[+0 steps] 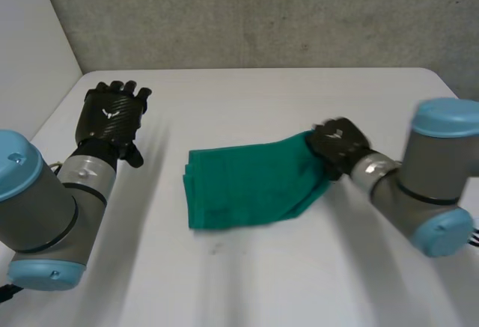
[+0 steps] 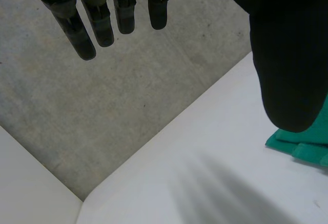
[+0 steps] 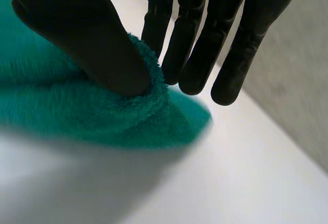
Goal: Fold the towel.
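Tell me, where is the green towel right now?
In the head view the green towel lies centred on the white table, its right end pinched by the right hand, apart from the left hand.

towel (image 1: 247, 185): green terry cloth, fuzzy nap
table (image 1: 247, 282): white, smooth, matt
wall (image 1: 262, 13): grey, rough, speckled like concrete
left hand (image 1: 111, 117): black, woven-look back, faint sheen
arm caps (image 1: 21, 164): light-blue, smooth
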